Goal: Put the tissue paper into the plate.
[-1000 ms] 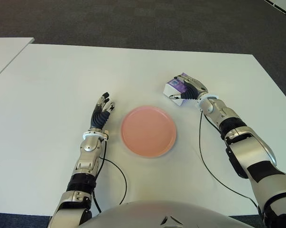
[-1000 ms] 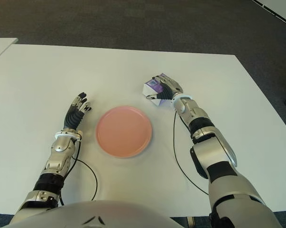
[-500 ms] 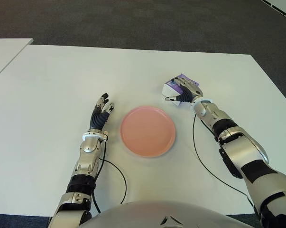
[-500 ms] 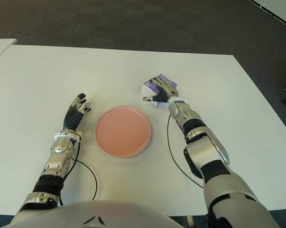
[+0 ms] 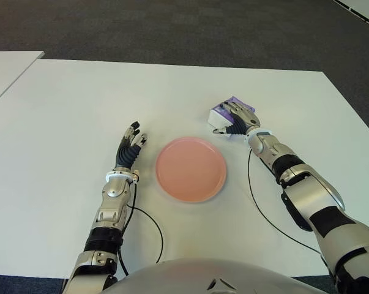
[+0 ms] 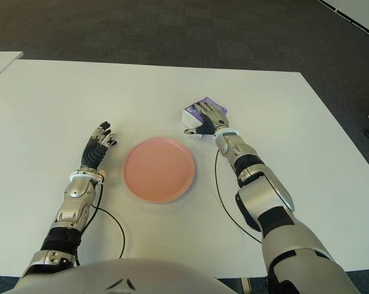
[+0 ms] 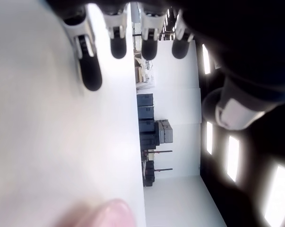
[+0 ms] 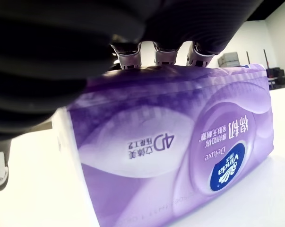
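Note:
A purple and white tissue pack (image 5: 221, 113) shows just past the far right rim of the round pink plate (image 5: 191, 169) on the white table (image 5: 74, 104). My right hand (image 5: 234, 119) is open over the pack, fingers (image 8: 163, 56) reaching over its top edge, and the purple printed face (image 8: 180, 156) fills the right wrist view. Whether the pack touches the table I cannot tell. Nothing lies in the plate. My left hand (image 5: 130, 145) shows to the left of the plate, fingers (image 7: 91, 71) stretched out and holding nothing.
Black cables (image 5: 257, 202) trail from both wrists across the table toward my body. A second white table (image 5: 7, 67) adjoins at the far left. Dark carpet (image 5: 190, 30) lies beyond the far edge.
My right hand has shifted a little to the left over the tissue pack and turned so its fingers lie over the pack's top. The left hand and plate have stayed put.

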Action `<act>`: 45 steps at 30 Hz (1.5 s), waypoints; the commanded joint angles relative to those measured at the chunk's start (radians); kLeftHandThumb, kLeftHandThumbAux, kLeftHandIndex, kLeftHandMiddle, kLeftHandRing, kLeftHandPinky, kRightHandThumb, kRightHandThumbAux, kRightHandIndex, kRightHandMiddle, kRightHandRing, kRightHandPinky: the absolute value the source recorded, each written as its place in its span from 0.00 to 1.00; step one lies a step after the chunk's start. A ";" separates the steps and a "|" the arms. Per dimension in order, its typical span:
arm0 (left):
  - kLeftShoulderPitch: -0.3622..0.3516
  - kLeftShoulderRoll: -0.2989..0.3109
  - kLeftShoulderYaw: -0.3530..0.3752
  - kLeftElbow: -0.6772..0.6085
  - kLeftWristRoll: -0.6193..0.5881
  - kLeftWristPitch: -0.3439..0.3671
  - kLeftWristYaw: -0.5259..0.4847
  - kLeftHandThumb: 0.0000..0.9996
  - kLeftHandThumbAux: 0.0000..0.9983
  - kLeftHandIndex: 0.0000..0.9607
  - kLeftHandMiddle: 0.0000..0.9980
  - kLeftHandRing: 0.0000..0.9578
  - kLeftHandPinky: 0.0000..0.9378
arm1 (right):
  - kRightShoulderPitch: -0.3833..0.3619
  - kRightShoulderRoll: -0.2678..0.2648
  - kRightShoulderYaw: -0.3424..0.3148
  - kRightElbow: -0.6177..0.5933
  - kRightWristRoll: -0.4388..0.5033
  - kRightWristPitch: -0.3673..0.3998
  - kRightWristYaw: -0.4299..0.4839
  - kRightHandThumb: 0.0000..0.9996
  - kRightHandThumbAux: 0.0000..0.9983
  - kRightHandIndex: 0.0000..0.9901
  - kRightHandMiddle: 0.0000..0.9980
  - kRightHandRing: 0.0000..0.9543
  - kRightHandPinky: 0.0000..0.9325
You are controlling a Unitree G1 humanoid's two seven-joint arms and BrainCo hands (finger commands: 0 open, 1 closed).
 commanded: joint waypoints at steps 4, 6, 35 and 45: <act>0.047 -0.006 -0.005 0.016 0.016 0.068 0.022 0.00 0.50 0.03 0.04 0.01 0.00 | 0.049 0.005 0.003 0.025 0.004 0.003 0.017 0.15 0.46 0.00 0.00 0.00 0.00; 0.046 -0.004 -0.007 0.017 0.022 0.068 0.027 0.00 0.49 0.04 0.04 0.01 0.00 | 0.048 0.001 0.000 0.023 0.005 0.004 0.015 0.15 0.46 0.00 0.00 0.00 0.00; 0.064 -0.010 -0.011 0.009 0.012 0.064 0.015 0.00 0.49 0.02 0.03 0.00 0.00 | 0.218 0.125 0.146 0.127 -0.128 0.228 -0.181 0.18 0.56 0.00 0.04 0.01 0.00; 0.072 -0.003 -0.013 0.003 0.012 0.055 0.008 0.00 0.49 0.01 0.02 0.00 0.00 | 0.228 0.149 0.245 0.141 -0.175 0.321 -0.155 0.22 0.62 0.00 0.06 0.03 0.00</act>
